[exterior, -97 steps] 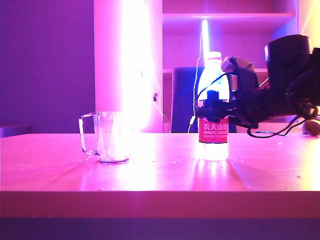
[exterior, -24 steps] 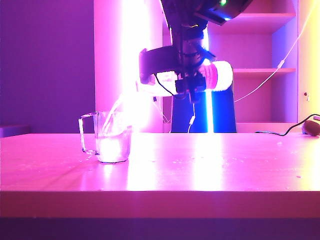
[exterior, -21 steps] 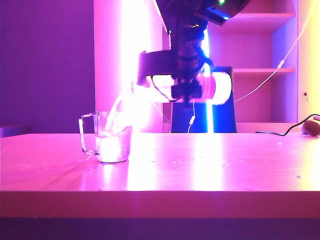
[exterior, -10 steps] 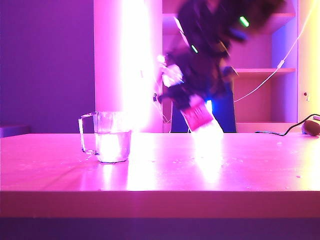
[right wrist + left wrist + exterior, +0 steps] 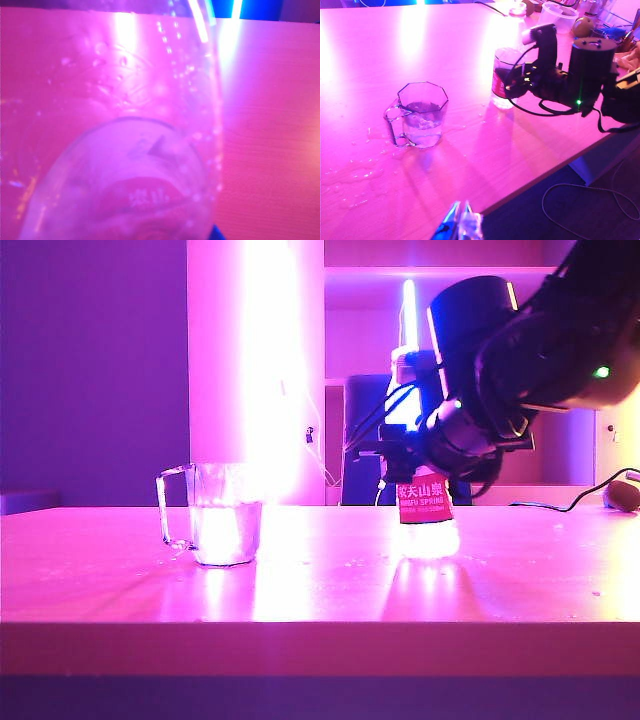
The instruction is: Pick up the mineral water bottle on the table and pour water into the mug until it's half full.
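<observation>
The mineral water bottle (image 5: 425, 508) stands upright with its base on the table, red label facing the exterior view. My right gripper (image 5: 418, 448) is shut on its clear body above the label. In the right wrist view the bottle (image 5: 135, 165) fills most of the picture and hides all but a blue fingertip. The glass mug (image 5: 215, 515) stands to the left, apart from the bottle, with water (image 5: 228, 536) roughly halfway up. The left wrist view shows the mug (image 5: 422, 117), the bottle (image 5: 501, 80) and the right gripper (image 5: 520, 82) from above. My left gripper (image 5: 462, 202) hangs shut and empty over the table's near edge.
Spilled water (image 5: 360, 175) lies on the table beside the mug's handle. A plastic tub (image 5: 560, 14) and small clutter sit at the far corner. A cable and a small object (image 5: 622, 492) lie at the right. A dark chair (image 5: 362, 440) stands behind the table.
The bottle was tipped over the mug and pouring; my right arm has swung it right, turned it upright and lowered it to the table. The stream has stopped.
</observation>
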Controlling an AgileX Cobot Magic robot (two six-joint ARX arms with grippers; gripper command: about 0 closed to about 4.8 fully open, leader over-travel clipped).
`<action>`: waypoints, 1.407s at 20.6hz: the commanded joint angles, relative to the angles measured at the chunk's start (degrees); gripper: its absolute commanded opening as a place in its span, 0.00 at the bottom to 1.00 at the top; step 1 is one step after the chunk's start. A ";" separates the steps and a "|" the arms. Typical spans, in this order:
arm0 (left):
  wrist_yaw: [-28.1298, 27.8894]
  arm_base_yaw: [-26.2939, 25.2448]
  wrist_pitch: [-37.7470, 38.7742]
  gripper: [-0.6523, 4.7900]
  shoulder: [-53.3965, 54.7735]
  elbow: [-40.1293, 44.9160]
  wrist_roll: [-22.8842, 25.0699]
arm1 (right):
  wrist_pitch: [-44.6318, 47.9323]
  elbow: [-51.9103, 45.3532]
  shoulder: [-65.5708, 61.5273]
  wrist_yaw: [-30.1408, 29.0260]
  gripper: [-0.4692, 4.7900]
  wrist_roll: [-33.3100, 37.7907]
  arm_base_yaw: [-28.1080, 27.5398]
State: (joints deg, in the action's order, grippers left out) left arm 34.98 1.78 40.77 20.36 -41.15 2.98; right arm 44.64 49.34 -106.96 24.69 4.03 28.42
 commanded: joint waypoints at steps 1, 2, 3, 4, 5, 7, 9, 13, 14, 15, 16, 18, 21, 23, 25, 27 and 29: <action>0.17 0.02 -0.57 0.11 0.00 -0.17 0.02 | 1.92 -2.05 0.52 2.58 0.63 0.31 0.07; 0.17 0.02 -0.59 0.11 0.00 -0.17 0.02 | 1.88 -2.51 0.74 2.62 0.67 0.31 0.07; 0.15 0.02 -0.61 0.11 0.00 -0.17 0.04 | 1.88 -3.87 1.70 2.34 0.87 0.33 0.15; 0.15 0.02 -0.63 0.11 0.00 -0.17 0.04 | 1.90 -4.52 2.27 2.29 0.97 0.33 0.20; -0.37 0.02 -0.87 0.11 0.00 -0.17 0.09 | 1.92 -5.86 3.67 2.25 1.00 0.35 0.26; -4.02 0.02 -1.05 0.11 0.00 -0.17 0.07 | 1.75 -8.28 6.45 2.23 1.00 0.33 0.26; -10.34 0.02 -2.19 0.11 -0.02 -0.17 0.02 | -0.04 -10.56 10.14 2.25 1.00 0.39 0.46; -19.10 -0.04 -14.43 0.11 -1.14 -0.17 -0.76 | -5.66 -15.65 20.52 2.27 1.00 3.96 2.75; -20.09 -0.04 -16.70 0.11 -1.49 -0.17 -1.60 | -7.34 -16.26 22.29 2.40 1.00 4.20 3.43; -21.79 -0.04 -19.50 0.11 -2.54 -0.17 -3.69 | -9.79 -17.55 25.75 2.45 1.00 4.31 4.76; -22.88 -0.04 -20.83 0.11 -3.52 -0.17 -4.96 | -10.73 -18.67 28.35 2.51 1.00 4.33 5.84; -25.03 -0.07 -20.85 0.11 -6.58 -0.15 -4.87 | -11.98 -20.85 33.68 2.78 1.00 4.37 8.41; -26.53 -0.04 -20.72 0.11 -14.53 0.66 -4.94 | -12.04 -24.98 43.43 3.98 1.00 5.29 13.81; -29.55 -0.04 -20.46 0.11 -19.78 2.34 -4.96 | -12.81 -26.73 49.11 4.37 0.65 5.29 17.11; -32.11 -0.07 -18.86 0.11 -20.13 3.21 -4.87 | -13.86 -27.15 53.29 4.37 0.41 5.35 19.52; -32.33 -0.04 -20.17 0.11 -20.13 5.90 -3.63 | -16.68 -27.15 59.36 3.58 0.12 5.38 22.62; -32.26 -0.04 -21.18 0.11 -20.13 9.99 -3.34 | -19.39 -27.15 66.29 4.66 0.07 5.38 26.36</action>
State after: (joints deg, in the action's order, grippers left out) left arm 2.87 1.76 20.47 0.14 -32.56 -0.95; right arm 26.76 22.00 -43.40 28.99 9.32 53.45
